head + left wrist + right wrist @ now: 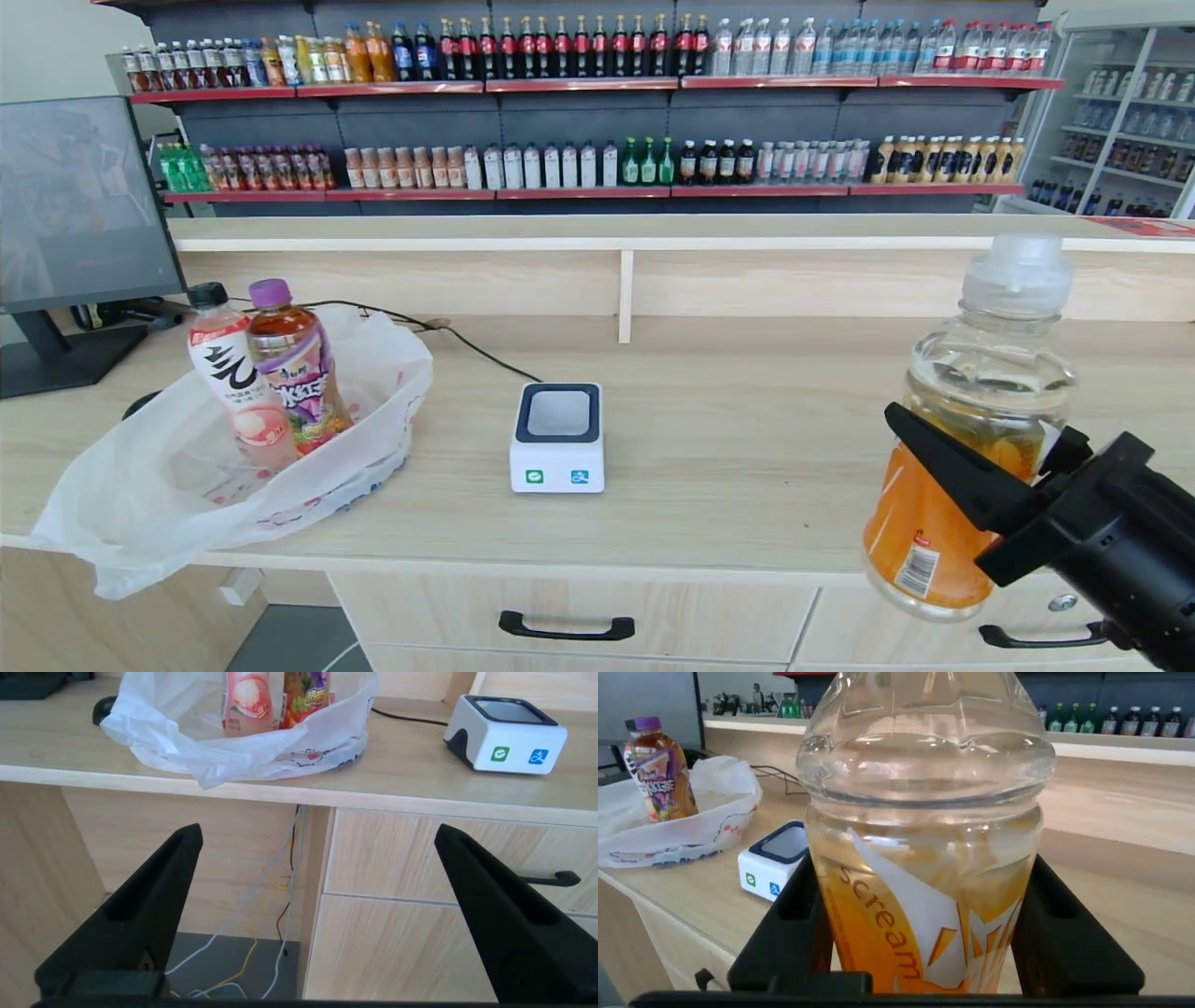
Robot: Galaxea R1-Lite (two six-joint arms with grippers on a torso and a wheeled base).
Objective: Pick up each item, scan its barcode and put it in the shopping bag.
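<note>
Head view: pinching the orange-labelled bottle (pixel 990 373) upright in the right gripper (pixel 976 443) at the counter's (pixel 747 448) front edge, barcode (pixel 920 569) low on its label. Holding the left gripper (pixel 318 840) spread wide below the counter.

Bright, even light (soft shadows); head-view edges bow.

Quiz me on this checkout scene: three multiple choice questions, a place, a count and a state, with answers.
1. Where is the barcode scanner? A. in a drawer B. on a shelf C. on the counter beside the shopping bag
2. How many bottles stand in the shopping bag? A. one B. two C. four
3. The right gripper is A. shut on the orange-labelled bottle B. open and empty C. resting on the scanner
Answers: C, it stands on the counter beside the bag; B, one black-capped bottle, one purple-capped bottle; A, its jaws clamp the bottle.
</note>
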